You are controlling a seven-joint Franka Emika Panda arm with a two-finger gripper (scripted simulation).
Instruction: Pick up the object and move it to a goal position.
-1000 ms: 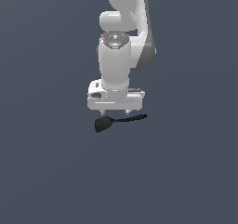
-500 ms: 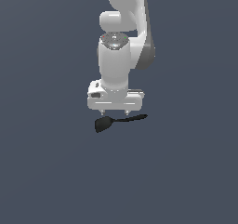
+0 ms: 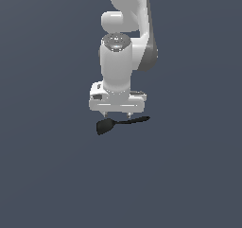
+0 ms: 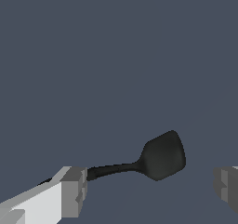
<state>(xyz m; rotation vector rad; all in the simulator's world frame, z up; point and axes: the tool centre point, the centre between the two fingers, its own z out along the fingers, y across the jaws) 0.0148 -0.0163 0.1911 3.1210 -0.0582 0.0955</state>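
The object, a small black spatula point(image 3: 105, 126), lies flat on the dark grey surface, its broad head toward the exterior view's left and its thin handle pointing right. My gripper point(image 3: 118, 114) hangs straight above it, fingers pointing down, apart from it. In the wrist view the spatula's head point(image 4: 162, 155) lies between my two fingers point(image 4: 72, 190), which stand wide apart. Part of the handle is hidden behind one finger. The gripper point(image 4: 148, 188) is open and holds nothing.
A plain dark grey surface point(image 3: 56, 175) fills both views. The white arm point(image 3: 125, 28) rises above the gripper to the top of the exterior view.
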